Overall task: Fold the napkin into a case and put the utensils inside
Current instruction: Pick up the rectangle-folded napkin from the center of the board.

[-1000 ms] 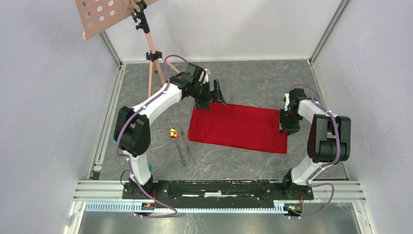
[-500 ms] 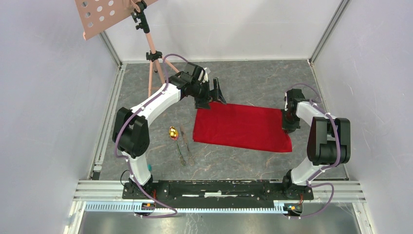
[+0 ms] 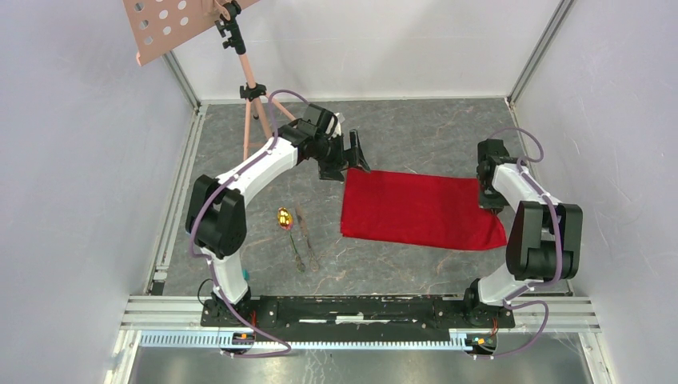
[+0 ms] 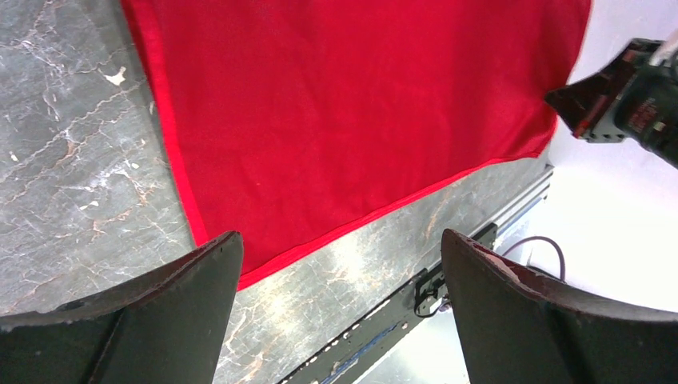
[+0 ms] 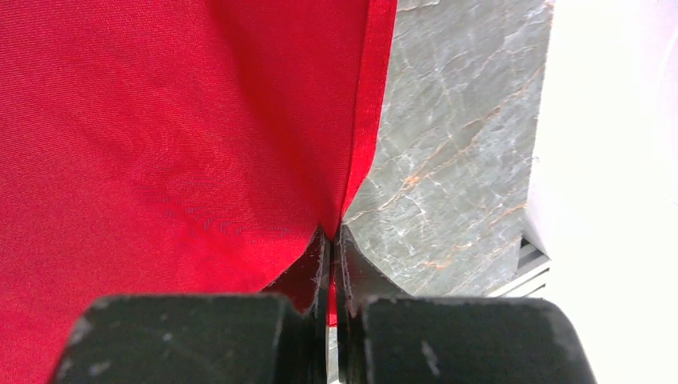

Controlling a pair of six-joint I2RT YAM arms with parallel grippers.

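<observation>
Standing tripod (image 3: 254, 96): pink, at the far left corner of the grey marbled table (image 3: 416, 136), carrying a tilted perforated board (image 3: 172, 24).
Utensils (image 3: 297, 236): on the bare table left of centre, a spoon (image 3: 283, 218) with a gold bowl and thin dark pieces just beside it; all clear of the cloth.
Left gripper (image 3: 345, 164): fingers spread wide with nothing between them, over the far left corner of the cloth. Its wrist view (image 4: 340, 236) looks down past both fingers onto red fabric and the near hem.
Napkin (image 3: 416, 210): spread flat as a wide red rectangle, right of centre, its left edge well apart from the utensils; not yet a case.
Right gripper (image 3: 489, 202): fingers pressed together on the napkin's right-hand hem. Its wrist view (image 5: 330, 232) shows the cloth (image 5: 160, 136) pinched into a small peak at the fingertips.
</observation>
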